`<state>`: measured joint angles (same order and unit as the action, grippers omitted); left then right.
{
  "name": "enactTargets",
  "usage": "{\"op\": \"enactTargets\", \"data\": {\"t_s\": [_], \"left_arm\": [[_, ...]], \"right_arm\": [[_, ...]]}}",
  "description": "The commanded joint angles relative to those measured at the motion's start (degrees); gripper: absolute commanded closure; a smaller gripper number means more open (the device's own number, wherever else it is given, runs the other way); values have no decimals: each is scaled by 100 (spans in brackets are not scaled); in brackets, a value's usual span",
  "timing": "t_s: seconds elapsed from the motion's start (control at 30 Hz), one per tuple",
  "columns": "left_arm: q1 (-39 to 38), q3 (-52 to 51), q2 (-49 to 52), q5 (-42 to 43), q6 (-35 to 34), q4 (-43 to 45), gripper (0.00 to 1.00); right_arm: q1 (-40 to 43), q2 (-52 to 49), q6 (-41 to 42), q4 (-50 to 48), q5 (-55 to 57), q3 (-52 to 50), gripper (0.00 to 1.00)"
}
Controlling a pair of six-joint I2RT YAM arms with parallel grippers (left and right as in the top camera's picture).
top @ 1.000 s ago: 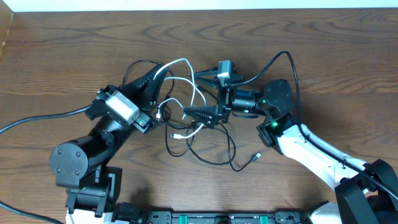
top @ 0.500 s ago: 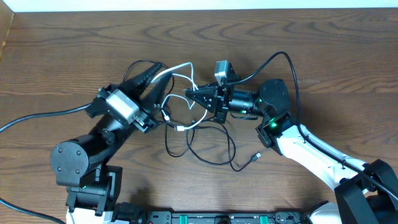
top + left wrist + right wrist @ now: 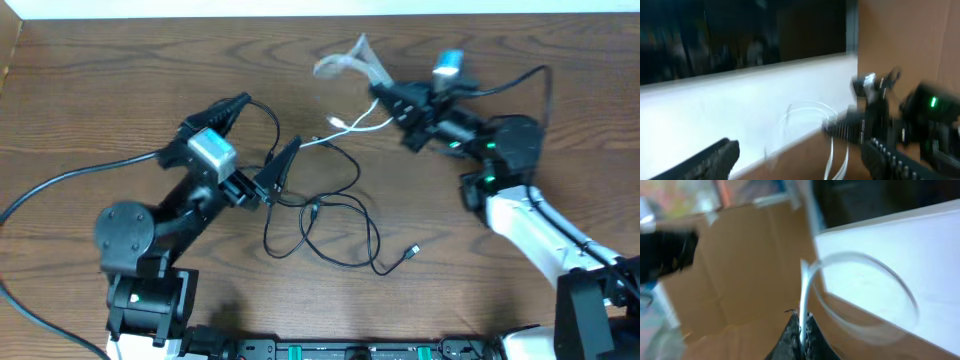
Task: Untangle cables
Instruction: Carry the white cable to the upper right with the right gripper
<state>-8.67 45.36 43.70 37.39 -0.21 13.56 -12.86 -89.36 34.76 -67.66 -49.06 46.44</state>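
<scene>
The white cable (image 3: pixel 345 62) hangs lifted at the back of the table, its loop blurred, its tail and plug ends (image 3: pixel 340 124) trailing toward the centre. My right gripper (image 3: pixel 384 95) is shut on it; in the right wrist view the white cable (image 3: pixel 803 287) runs up from between the closed jaws (image 3: pixel 802 326) and curls into a loop. Black cables (image 3: pixel 322 216) lie in loose loops mid-table, one plug (image 3: pixel 412 252) to the right. My left gripper (image 3: pixel 254 136) stands open beside them, holding nothing. The left wrist view shows the gripper (image 3: pixel 800 150) wide open and the white cable (image 3: pixel 832 150) ahead.
Thick black robot wires (image 3: pixel 530 75) run off the left edge (image 3: pixel 60 185) and arch over the right arm. A white wall strip (image 3: pixel 320 8) borders the table's far edge. The right arm (image 3: pixel 880 117) shows in the left wrist view.
My right gripper shut on the white cable and pulled it up and back to the right, away from the black cables. My left gripper opened and let the white cable go.
</scene>
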Motion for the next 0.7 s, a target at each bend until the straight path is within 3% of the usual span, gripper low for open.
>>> {"op": "enactTargets", "data": {"t_s": [0.0,0.37,0.5,0.6,0.67], "left_arm": [[24,50,-24,52,-26,-407,17],[24,50,468,-463,55,-1950,16],[24,50,885,-459,50,-2269,16],[22,50,1333,-437,46,-2380,16],[22,50,1648,-306,26,-2374,16]], "right_arm": [[590,-11,468,-101,59,35,99],[2321,304,811,-223,-391,50,99],[2524,557,824,-184,-721,50,99],[2514,616,498,238,-1257,48,99],[2494,612,-48,1154,-1423,48,99]]}}
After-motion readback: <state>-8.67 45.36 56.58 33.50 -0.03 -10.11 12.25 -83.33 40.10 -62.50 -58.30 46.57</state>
